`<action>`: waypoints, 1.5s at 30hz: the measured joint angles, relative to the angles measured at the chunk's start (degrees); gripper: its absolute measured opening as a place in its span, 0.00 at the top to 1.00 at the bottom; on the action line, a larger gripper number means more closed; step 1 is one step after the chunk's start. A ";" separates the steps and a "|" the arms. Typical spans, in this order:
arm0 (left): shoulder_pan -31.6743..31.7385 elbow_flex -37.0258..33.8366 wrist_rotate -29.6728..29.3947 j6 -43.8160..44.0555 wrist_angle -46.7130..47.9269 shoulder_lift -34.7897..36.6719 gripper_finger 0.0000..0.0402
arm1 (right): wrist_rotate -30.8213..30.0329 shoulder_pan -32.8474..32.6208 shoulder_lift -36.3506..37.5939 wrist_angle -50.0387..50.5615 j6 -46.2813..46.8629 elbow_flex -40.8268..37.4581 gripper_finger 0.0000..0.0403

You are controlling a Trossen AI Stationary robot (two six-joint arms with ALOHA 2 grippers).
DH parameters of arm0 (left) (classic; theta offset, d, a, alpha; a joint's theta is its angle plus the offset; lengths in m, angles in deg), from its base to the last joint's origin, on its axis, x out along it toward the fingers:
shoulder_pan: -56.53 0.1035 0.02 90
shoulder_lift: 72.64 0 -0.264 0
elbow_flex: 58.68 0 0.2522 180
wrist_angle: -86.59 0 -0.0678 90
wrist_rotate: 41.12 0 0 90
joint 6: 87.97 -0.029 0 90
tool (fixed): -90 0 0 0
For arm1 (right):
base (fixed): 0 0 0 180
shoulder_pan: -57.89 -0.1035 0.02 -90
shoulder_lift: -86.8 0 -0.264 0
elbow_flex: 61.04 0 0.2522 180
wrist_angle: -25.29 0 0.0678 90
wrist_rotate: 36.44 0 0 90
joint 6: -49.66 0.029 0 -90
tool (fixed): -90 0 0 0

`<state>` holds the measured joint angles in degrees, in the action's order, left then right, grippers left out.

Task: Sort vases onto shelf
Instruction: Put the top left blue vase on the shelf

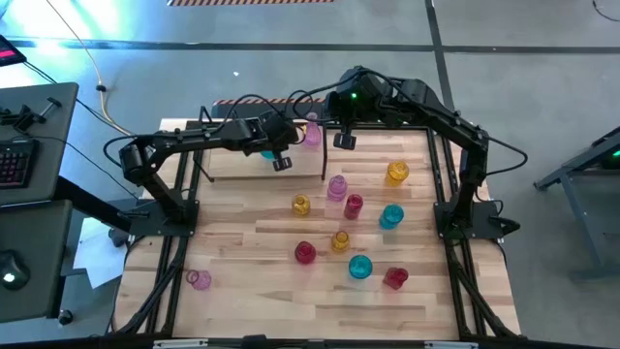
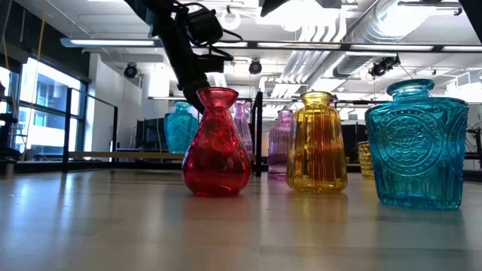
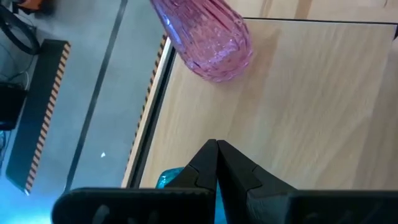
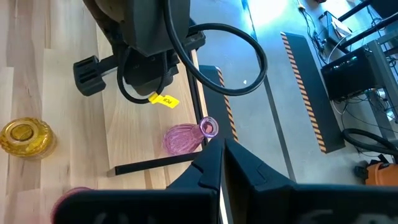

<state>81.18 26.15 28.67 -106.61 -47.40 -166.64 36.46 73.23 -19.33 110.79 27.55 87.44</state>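
The low shelf (image 1: 254, 165) of thin black rods on a pale wooden plank sits at the far left part of the butcher-block desk (image 1: 242, 291). A translucent pink ribbed glass vase (image 3: 205, 34) stands at its right end, and a cyan glass vase (image 2: 179, 128) stands on the plank beside the left arm. About ten more small glass vases in yellow, red, pink and cyan stand loose on the desk, one pink one (image 1: 199, 280) well apart near the front left corner.

The step looks like the end of a placement: the left hand (image 1: 282, 163) hovers over the plank with its fingers pressed together, holding nothing, the cyan vase just beside it. The right hand (image 1: 344, 142) hangs near the shelf's right end, its fingers likewise pressed together and empty.

The next move probably calls for one hand to spread, travel out to a loose vase such as the pink one (image 1: 336, 187) nearest the shelf, and close around its narrow neck without knocking its close neighbours.

Both arms reach inward from their side mounts, elbows bent.
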 joint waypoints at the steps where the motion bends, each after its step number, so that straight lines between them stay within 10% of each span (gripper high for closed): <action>1: -0.13 0.00 -0.08 0.20 0.02 0.00 1.00 | 0.00 0.00 0.00 0.00 0.00 0.00 1.00; 45: -1.17 0.02 -9.55 12.58 10.19 0.04 1.00 | 1.22 -0.01 0.00 -0.05 0.21 0.00 1.00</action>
<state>80.01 26.17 19.12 -94.03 -37.21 -166.60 37.68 73.22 -19.33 110.74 27.76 87.44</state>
